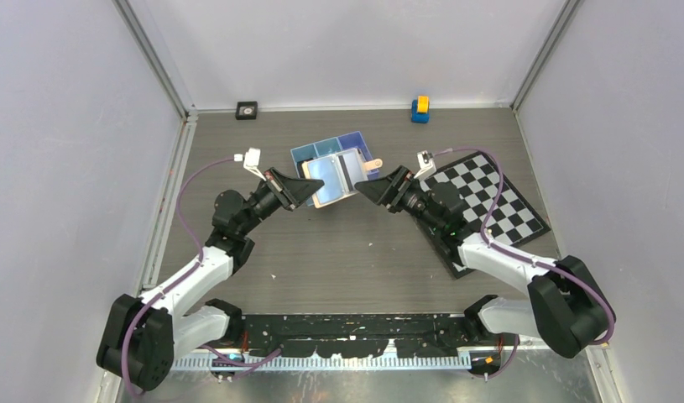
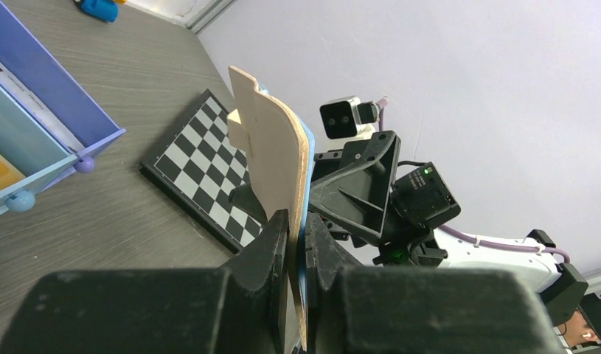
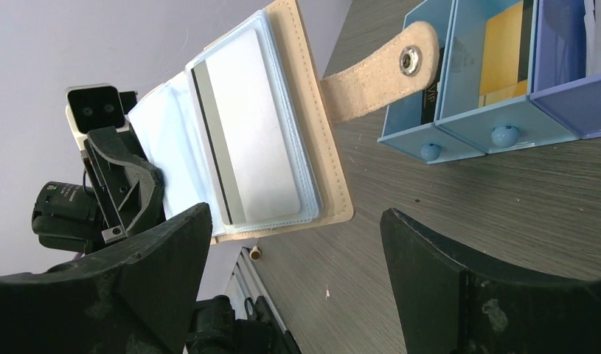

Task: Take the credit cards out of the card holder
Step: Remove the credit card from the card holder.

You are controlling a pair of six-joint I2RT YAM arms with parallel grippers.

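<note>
You are working on a grey wood-grain table point(image 1: 338, 252) boxed in by pale walls, with both arm bases along the bottom edge of the overhead view. Just above centre, the left gripper point(image 1: 315, 191) is clamped on the left edge of the card holder point(image 1: 338, 176), holding it splayed open and lifted clear of the table. The right gripper point(image 1: 362, 187) faces it from the other side, jaws spread wide with nothing between them. In the right wrist view a pale card point(image 3: 256, 140) with a dark stripe sits in a clear sleeve at upper centre, and the snap tab point(image 3: 378, 70) sticks out toward the blue tray point(image 3: 459, 129). The step in hand looks like pulling that card — so come in at the sleeve's open side, pinch the card alone rather than sleeve or leather, and draw straight along the pocket with the left clamp firm. The tray holds an orange-tan card point(image 3: 504, 51) and a dark card point(image 3: 434, 88) whose small print may read "VIP" — too small to be sure. Further off lies a chessboard point(image 1: 489, 197); no other writing is legible.
</note>
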